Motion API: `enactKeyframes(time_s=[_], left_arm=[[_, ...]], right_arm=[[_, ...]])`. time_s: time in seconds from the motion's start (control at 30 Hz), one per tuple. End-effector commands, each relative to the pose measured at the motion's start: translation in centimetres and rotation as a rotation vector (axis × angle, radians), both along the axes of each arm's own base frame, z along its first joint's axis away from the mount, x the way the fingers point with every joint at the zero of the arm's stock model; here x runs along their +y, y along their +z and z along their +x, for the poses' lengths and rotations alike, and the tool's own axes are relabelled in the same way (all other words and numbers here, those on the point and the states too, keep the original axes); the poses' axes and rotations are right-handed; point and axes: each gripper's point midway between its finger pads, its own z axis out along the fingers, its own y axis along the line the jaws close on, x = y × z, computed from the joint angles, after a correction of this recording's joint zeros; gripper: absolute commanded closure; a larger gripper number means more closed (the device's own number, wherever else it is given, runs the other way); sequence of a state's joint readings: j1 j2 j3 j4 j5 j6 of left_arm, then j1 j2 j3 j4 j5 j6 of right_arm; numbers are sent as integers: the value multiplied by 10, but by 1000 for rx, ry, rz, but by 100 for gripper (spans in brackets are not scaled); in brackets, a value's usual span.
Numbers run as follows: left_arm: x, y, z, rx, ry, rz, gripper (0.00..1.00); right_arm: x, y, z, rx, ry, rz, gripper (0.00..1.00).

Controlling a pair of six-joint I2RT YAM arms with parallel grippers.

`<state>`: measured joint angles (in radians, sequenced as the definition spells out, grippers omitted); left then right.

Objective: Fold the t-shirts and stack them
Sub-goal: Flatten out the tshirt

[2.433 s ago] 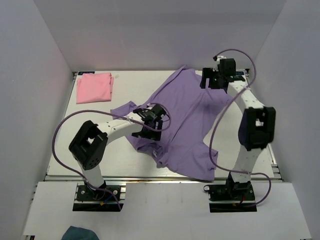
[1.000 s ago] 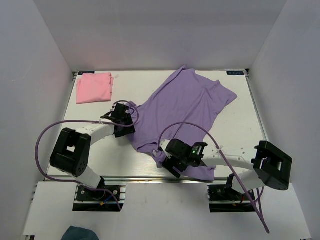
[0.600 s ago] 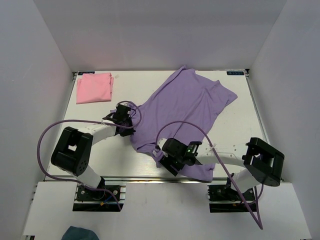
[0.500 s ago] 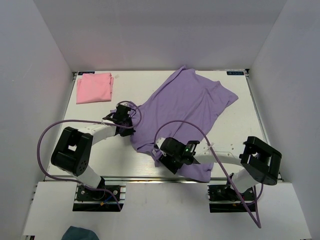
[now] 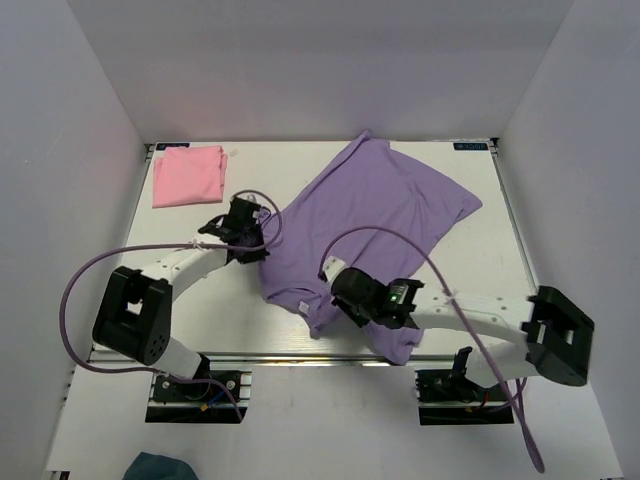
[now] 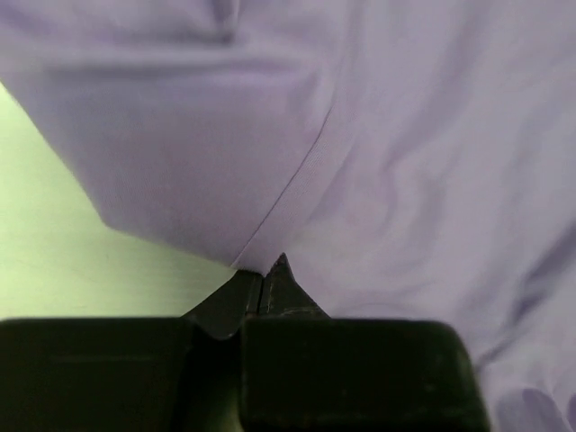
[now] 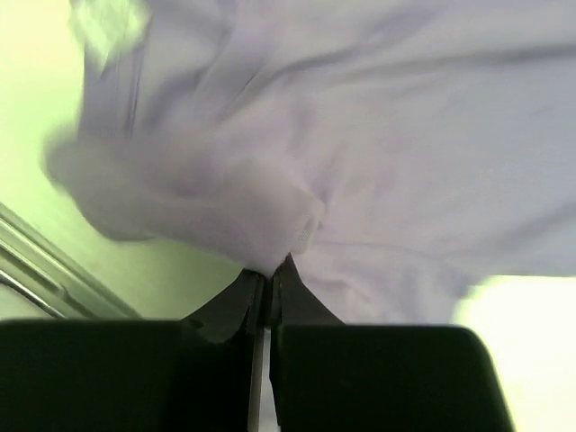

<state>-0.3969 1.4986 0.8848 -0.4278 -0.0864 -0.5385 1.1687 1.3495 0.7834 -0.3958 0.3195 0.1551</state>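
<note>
The purple shirt (image 5: 375,215) lies open on the worktop (image 5: 190,300), in a slanted line. One end is near the far edge, a little right of the middle. The other end is at the near edge, also a little right of the middle. Its right corner points toward the right edge. The cloth is not flat everywhere, and near the near edge it is narrow and wrinkled. A small white label (image 5: 300,305) shows on its near left part.

The left gripper (image 5: 250,238) is at the left border of the purple shirt, about halfway between the near and far edges. In the left wrist view its fingers (image 6: 263,277) are pressed together, with the border of the purple cloth (image 6: 405,135) pinched between them at a seam. The worktop (image 6: 54,243) shows under the cloth at the left.

The right gripper (image 5: 345,288) is on the near part of the same shirt, close to the near edge. In the right wrist view its fingers (image 7: 270,272) are also pressed together, and they hold a bunched fold of the purple cloth (image 7: 405,135). This picture is blurred, and a pale patch at its top left cannot be read.

The pink shirt (image 5: 188,175) is folded in the far left corner, well apart from the purple shirt and from both grippers.
</note>
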Motion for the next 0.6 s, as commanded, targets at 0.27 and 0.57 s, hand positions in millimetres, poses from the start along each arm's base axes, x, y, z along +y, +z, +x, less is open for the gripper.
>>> enactKeyframes(time_s=[0.27,0.57], left_arm=[[11,249,101,-613,178,-56,100],[40,411,100,-965,312,-63,100]], right_arm=[[-42,244,106,-687,-418,355,100],[-65,412,101,-981,-297,582,100]])
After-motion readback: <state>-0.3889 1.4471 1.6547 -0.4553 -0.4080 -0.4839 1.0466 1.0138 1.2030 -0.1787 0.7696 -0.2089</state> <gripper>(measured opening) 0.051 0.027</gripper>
